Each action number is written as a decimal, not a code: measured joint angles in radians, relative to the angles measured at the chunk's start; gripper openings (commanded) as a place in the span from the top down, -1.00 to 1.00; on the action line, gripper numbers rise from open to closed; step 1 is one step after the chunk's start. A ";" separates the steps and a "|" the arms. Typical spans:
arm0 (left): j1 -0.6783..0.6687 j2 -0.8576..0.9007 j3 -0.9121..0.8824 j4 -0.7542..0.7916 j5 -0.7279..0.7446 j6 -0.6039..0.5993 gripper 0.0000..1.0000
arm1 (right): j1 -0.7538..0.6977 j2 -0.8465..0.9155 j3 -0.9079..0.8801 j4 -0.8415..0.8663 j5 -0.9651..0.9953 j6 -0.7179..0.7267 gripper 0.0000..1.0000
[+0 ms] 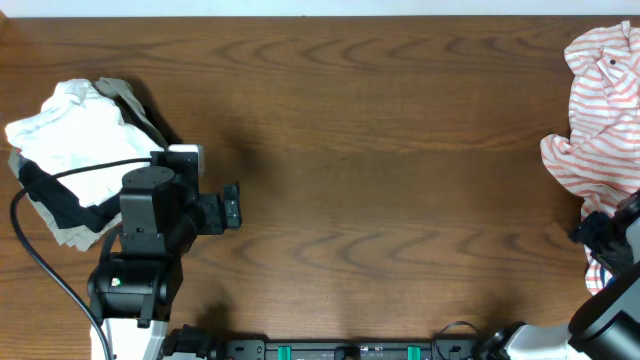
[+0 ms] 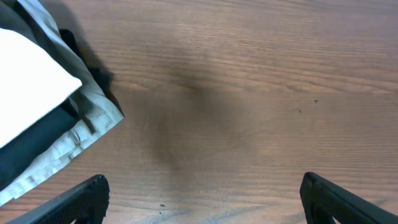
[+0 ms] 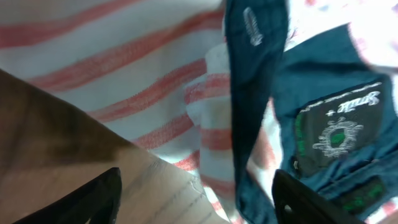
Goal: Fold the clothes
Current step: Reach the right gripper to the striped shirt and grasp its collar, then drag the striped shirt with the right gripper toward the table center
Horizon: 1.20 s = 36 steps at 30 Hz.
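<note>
The table (image 1: 380, 150) is smooth brown wood with a soft sheen. The striped shirt (image 1: 600, 110) is matt woven cloth (its blue inner collar (image 3: 249, 93) carries an embroidered label (image 3: 336, 134)). The khaki garment (image 2: 87, 121) looks coarser.

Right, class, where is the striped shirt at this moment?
Overhead, the striped shirt lies crumpled at the right edge of the table, with the right gripper over its collar.

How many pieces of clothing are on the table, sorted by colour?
Orange-red striped shirt: 1
Plain white garment: 1
Black garment: 1
Khaki garment: 1
Total: 4
</note>
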 measured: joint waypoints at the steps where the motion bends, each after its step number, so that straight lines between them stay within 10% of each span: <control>1: 0.000 0.000 0.000 0.000 0.000 0.000 -0.96 | 0.000 0.011 0.000 0.000 0.001 0.000 -0.43; 4: 0.000 0.000 0.000 0.000 0.000 0.000 -0.96 | 0.000 0.046 0.003 0.002 0.003 0.000 -0.25; 10: 0.000 0.000 0.000 0.000 0.000 0.000 -0.96 | 0.000 0.072 0.016 0.016 0.004 -0.004 0.98; 23: 0.000 0.000 0.000 0.000 0.000 0.000 -0.96 | 0.141 -0.075 0.172 -0.151 -0.282 -0.056 0.97; 36: 0.000 0.000 0.000 0.003 0.000 0.000 -0.96 | 0.821 -0.249 0.233 -0.152 -0.499 -0.051 0.95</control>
